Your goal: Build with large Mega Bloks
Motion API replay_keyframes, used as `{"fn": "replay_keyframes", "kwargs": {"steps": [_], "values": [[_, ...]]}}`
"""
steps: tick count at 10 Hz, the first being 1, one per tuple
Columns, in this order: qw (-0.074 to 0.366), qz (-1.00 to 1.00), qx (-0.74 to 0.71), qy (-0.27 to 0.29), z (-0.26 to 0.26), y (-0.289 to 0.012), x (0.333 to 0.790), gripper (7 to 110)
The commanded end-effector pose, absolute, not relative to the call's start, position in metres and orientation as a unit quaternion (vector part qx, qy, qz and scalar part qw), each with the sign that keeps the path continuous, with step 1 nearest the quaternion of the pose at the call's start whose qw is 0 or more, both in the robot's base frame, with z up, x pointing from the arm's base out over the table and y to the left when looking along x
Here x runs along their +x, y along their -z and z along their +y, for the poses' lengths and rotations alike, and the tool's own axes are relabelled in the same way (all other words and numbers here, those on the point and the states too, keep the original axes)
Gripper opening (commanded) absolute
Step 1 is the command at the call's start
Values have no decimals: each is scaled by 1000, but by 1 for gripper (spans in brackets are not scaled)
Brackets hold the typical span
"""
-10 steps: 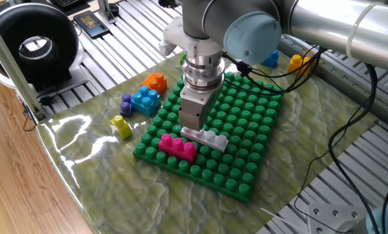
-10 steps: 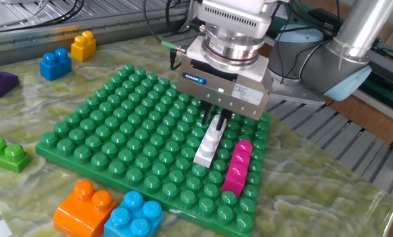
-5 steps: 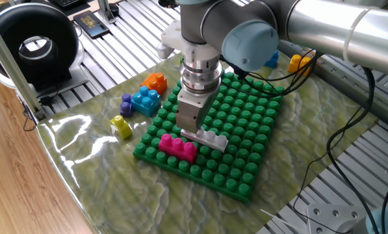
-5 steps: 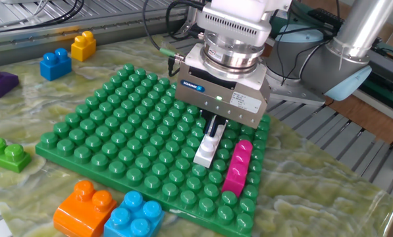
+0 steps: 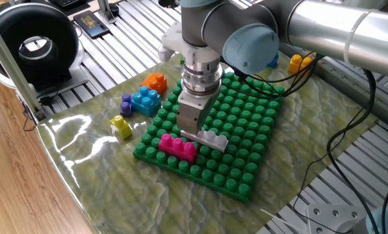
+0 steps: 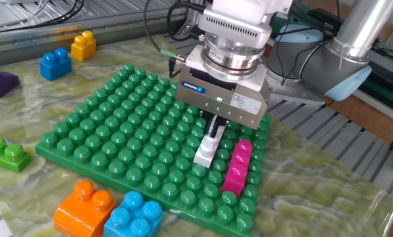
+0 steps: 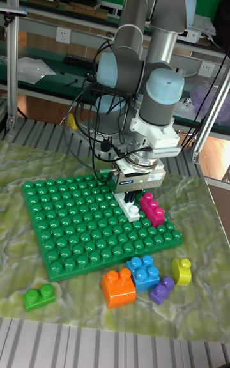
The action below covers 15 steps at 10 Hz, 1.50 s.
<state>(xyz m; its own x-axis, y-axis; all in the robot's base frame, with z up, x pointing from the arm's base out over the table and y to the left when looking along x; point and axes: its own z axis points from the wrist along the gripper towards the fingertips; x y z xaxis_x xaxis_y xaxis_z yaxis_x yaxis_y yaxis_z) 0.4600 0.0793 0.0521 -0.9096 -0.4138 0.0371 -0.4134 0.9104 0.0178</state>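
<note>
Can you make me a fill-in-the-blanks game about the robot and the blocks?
1. The gripper is over the ____ brick.
2. The pink brick sits right beside it on the big ____ baseplate.
3. Off the baseplate, the orange block touches a light ____ block.

Missing words: white; green; blue

Green square studded plastic baseplate, glossy. Magenta long plastic brick beside white-grey long plastic brick. Orange chunky plastic brick, light blue studded plastic brick. Purple small plastic brick, yellow small plastic brick, lime green two-stud plastic brick. Far side: blue small brick, yellow stacked brick. Marbled pale green-cream table mat. Silver-grey robot arm with pale blue joint caps.
</note>
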Motion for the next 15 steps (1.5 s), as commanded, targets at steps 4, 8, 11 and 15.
{"fn": "replay_keyframes", "kwargs": {"steps": [4,8,11,15], "values": [[18,-978,209,11,81,-50,462,7],[12,-977,211,11,77,-40,464,7],[18,-977,210,14,79,-44,460,7],[27,-978,206,13,82,-39,457,7]]}}
